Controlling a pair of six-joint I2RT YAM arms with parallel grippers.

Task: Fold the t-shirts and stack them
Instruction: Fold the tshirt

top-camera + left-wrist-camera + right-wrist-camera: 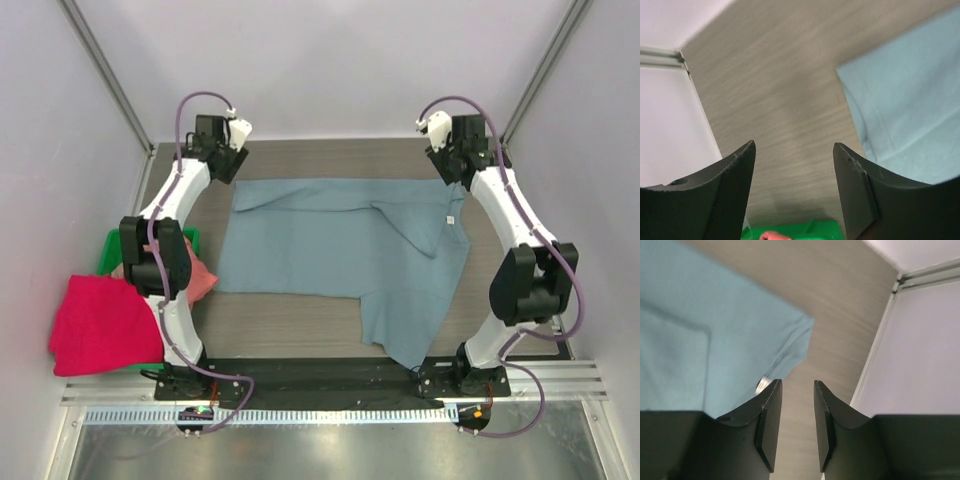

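The slate-blue t-shirt (340,250) lies spread and partly folded across the middle of the table, one part hanging toward the near edge. It also shows in the left wrist view (910,100) and the right wrist view (700,335). The crimson-pink t-shirt (100,325) is heaped at the left, with the salmon-pink t-shirt (203,280) beside it. My left gripper (222,168) (794,145) is open and empty over bare table, off the blue shirt's far left corner. My right gripper (452,172) (797,382) is open and empty, just off the shirt's far right corner.
A green bin (108,250) (800,231) stands at the left edge, under the pink shirts. The shirt's white label (761,386) shows by my right gripper's left finger. Metal frame posts (105,75) and white walls (920,350) close in the table's sides and back.
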